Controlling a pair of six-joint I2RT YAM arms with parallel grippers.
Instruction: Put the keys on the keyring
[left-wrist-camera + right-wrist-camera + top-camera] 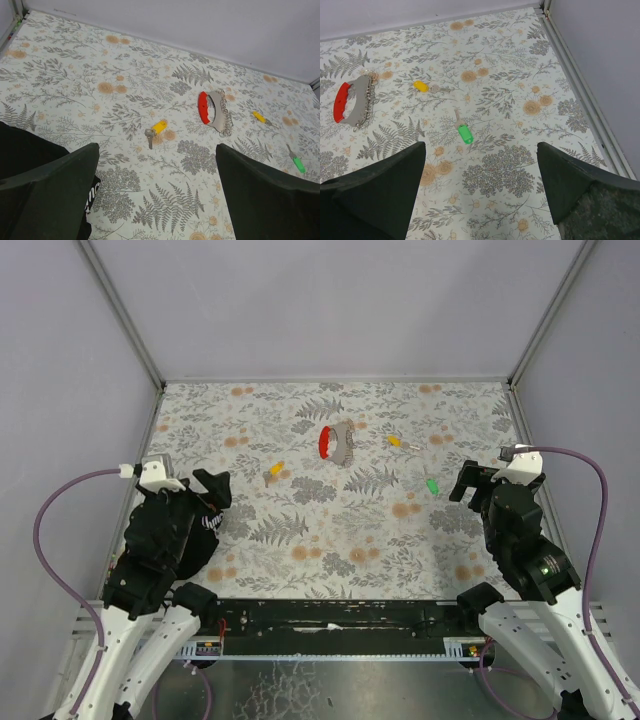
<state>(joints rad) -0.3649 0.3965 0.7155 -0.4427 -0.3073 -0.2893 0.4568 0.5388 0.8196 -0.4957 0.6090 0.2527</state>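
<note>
Zero of three done: one keyring (pixel 336 443) sits bare on the worktop (pixel 300 570), three keys loose around it (left yellow key (pixel 275 470) left of it, right yellow key (pixel 394 441) and green key (pixel 432 485) right of it), while left claw (pixel 213 502) and right claw (pixel 466 484) are both released and empty.

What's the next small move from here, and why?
Probably reach the open right gripper forward and down over the small green-capped metal key. It is the nearest key, lying loose just ahead of that gripper and apart from the red-looped keyring with grey tab.
</note>
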